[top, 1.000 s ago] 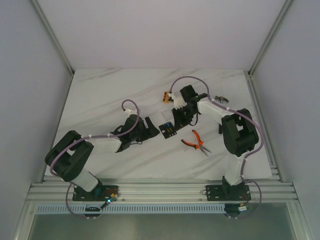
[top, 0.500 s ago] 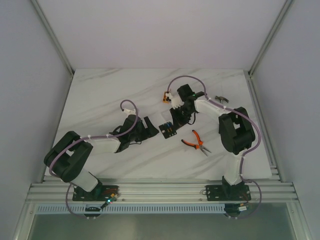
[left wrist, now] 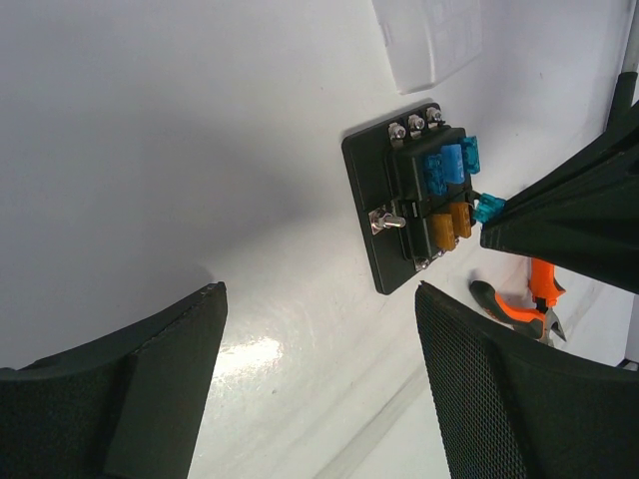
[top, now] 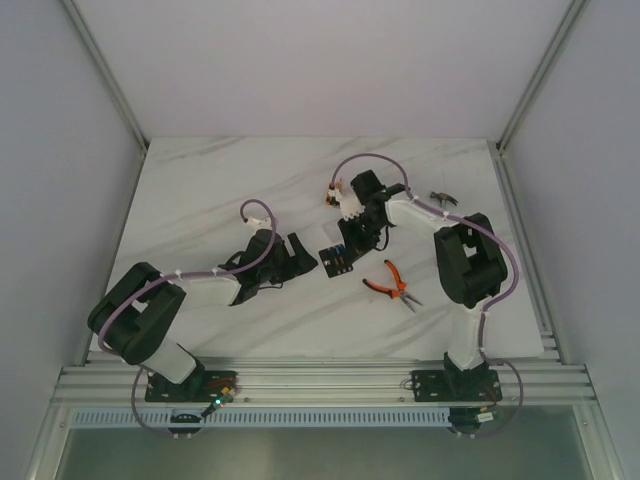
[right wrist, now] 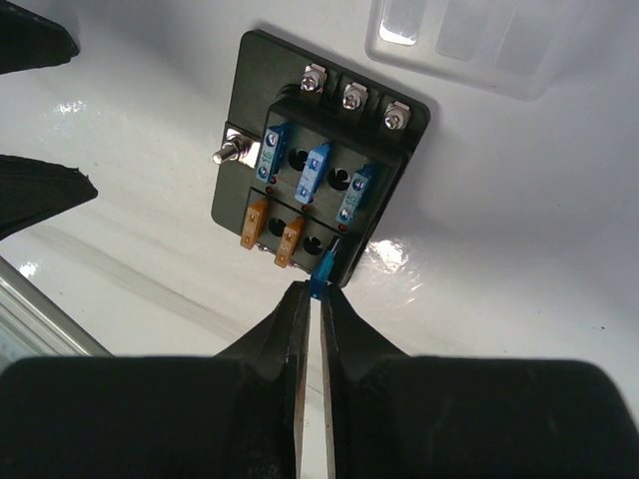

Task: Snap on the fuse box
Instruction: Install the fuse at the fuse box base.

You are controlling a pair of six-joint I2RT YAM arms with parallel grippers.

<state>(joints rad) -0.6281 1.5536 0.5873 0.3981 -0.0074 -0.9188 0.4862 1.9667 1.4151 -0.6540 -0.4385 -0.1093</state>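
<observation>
1. You are looking at the fuse box (top: 337,260) lying flat on the table (top: 220,190), near the middle, between the two grippers and just left of the pliers (top: 393,283).
2. The fuse box (right wrist: 319,190) is showing as a black base plate carrying a raised black block. Three silver screws are standing in a row along its far end, and one silver stud is sticking out at its left side in the right wrist view.
3. Five seated fuses (right wrist: 315,165) are sitting in its top: three blue in the row next to the screws, two orange in the row nearer the right wrist camera.
4. Your right gripper (right wrist: 310,299) is pinching a loose fuse (right wrist: 325,267), small and blue, with the jaws almost together. The fuse is tilting at the open slot beside the two orange ones; you cannot tell whether it is seated.
5. Your left gripper (left wrist: 318,299) is hovering just beside the box with its jaws spread wide, holding nothing and touching nothing.
6. A clear cover (right wrist: 469,40) is lying on the table just beyond the screw end of the box.
</observation>
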